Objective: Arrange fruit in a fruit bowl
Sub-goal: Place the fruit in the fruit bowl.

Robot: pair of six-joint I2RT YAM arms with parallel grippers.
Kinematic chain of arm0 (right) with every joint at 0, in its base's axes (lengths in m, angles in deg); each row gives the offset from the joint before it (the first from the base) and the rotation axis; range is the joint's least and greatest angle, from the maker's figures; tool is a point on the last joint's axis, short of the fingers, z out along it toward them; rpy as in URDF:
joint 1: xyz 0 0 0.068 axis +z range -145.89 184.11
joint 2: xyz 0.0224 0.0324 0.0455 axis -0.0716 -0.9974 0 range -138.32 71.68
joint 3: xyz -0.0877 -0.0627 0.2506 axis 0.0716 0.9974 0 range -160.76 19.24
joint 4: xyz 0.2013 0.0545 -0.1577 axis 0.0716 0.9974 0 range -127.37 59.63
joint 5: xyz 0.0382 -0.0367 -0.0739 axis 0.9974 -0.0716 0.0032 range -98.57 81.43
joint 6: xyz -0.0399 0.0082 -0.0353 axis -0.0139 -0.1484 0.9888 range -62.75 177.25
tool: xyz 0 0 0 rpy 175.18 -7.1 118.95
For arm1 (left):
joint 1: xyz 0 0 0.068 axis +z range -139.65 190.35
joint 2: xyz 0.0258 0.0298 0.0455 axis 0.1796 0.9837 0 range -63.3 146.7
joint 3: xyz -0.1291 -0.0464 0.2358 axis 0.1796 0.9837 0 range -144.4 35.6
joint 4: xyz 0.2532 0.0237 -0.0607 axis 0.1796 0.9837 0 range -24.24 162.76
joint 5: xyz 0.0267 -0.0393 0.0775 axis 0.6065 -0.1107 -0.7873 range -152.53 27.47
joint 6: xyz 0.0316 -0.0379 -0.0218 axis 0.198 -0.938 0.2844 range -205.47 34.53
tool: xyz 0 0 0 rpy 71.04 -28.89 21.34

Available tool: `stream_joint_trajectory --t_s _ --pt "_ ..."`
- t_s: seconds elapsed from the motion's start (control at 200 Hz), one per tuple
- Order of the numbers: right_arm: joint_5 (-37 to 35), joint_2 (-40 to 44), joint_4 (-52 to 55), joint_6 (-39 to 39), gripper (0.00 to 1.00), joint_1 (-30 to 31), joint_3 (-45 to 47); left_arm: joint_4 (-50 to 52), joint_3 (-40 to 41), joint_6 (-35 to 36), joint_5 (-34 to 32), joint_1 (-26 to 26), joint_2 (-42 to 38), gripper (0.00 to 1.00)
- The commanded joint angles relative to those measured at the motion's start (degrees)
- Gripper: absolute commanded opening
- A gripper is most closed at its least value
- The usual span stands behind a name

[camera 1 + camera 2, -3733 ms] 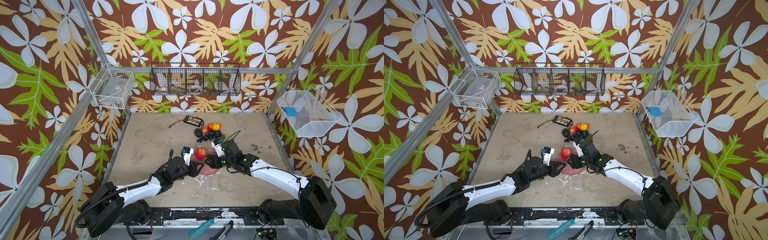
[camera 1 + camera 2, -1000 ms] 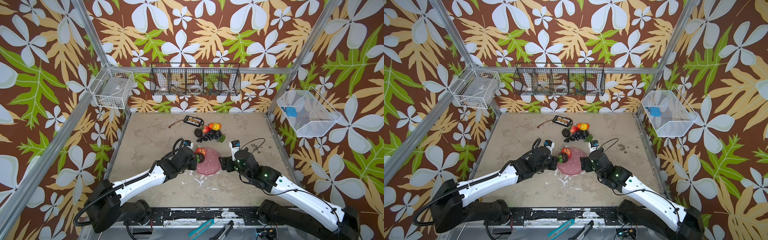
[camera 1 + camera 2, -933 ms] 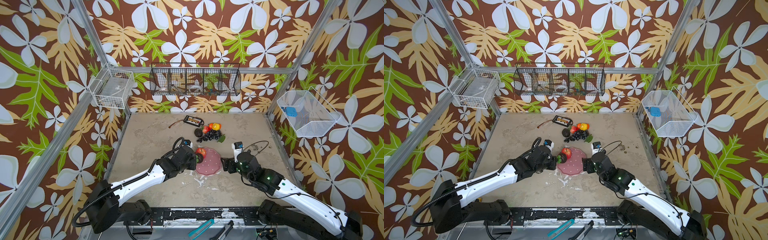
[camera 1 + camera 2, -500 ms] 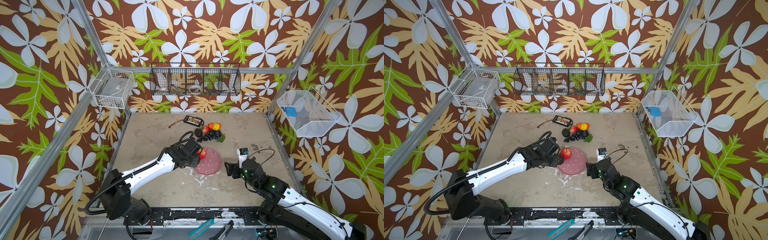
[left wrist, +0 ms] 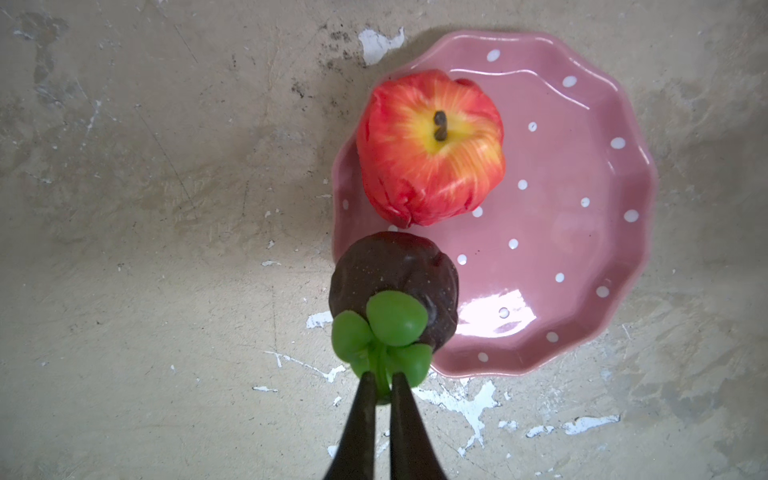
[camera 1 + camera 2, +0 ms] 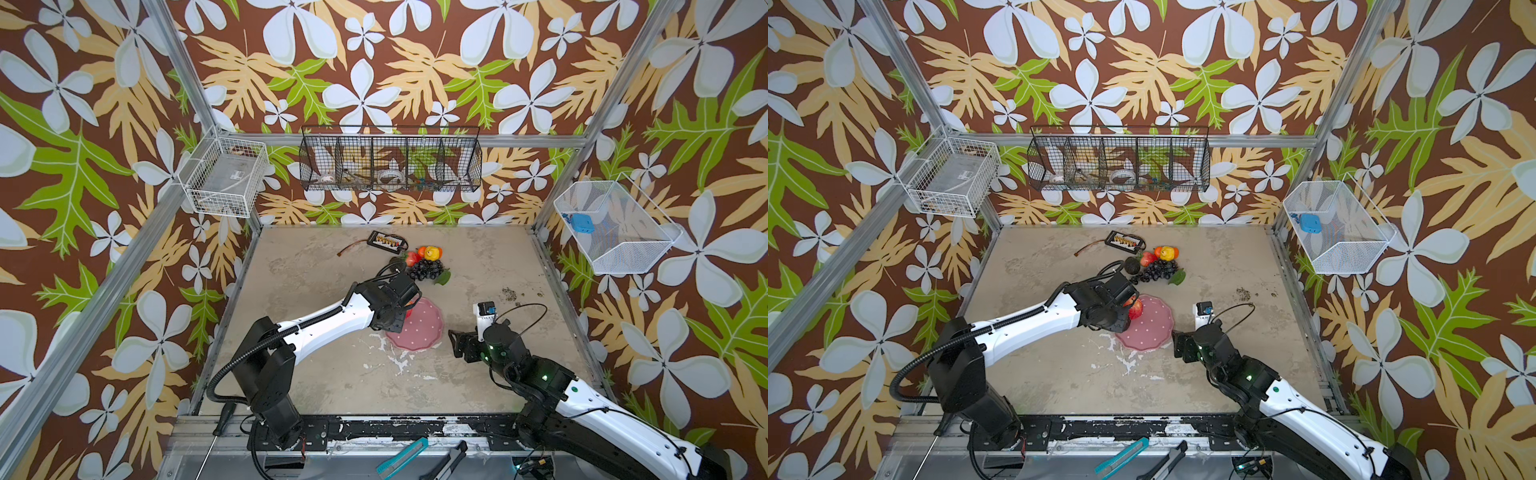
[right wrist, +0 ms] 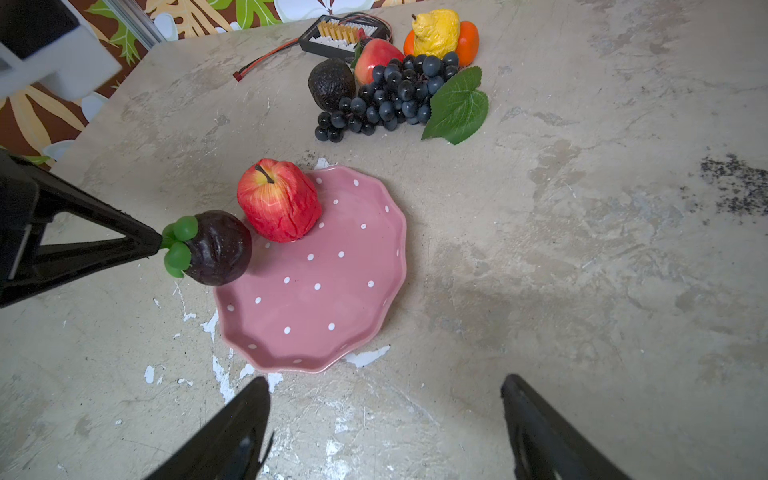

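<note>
The fruit bowl (image 6: 420,330) (image 7: 328,291), a pink dotted dish, lies mid-table with a red apple (image 5: 430,149) (image 7: 278,208) inside, near its rim. My left gripper (image 5: 383,380) is shut on the green stem of a dark purple fruit (image 5: 395,274) (image 7: 220,247), which sits at the dish's rim beside the apple. I cannot tell whether it rests on the rim. My right gripper (image 7: 384,386) (image 6: 455,343) is open and holds nothing, just off the dish's near right edge. More fruit lies behind: grapes (image 7: 390,99), avocado (image 7: 330,83), a red fruit (image 7: 374,58), a yellow fruit (image 7: 436,29), an orange (image 7: 469,41).
A black gadget with a cable (image 6: 386,241) lies behind the fruit pile. Wire baskets hang on the back wall (image 6: 390,160), the left wall (image 6: 224,178) and the right wall (image 6: 615,228). Dark crumbs (image 6: 509,294) speckle the table at the right.
My left arm has reached further out with the dark fruit, to the dish's rim beside the apple. My right arm has drawn back from the dish toward the near right.
</note>
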Motion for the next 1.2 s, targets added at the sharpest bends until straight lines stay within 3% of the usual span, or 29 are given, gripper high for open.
stream_joint_trajectory --t_s 0.0,0.435,0.781,1.196 --pt "-0.24 0.02 -1.30 0.28 0.87 0.02 -0.10 2.77 -1.30 0.47 -1.23 -0.59 1.77 0.00" --pt "-0.68 -0.06 -1.37 0.49 0.87 0.02 0.02 4.56 -4.78 0.60 -4.75 -2.36 6.27 0.00" --pt "-1.14 0.19 -1.14 0.56 0.87 0.02 0.06 3.77 -5.22 0.96 -5.11 -2.45 6.85 0.20" --pt "-1.06 0.02 -0.45 0.86 0.87 0.02 -0.79 2.46 -5.31 0.88 -5.28 -2.56 5.51 0.31"
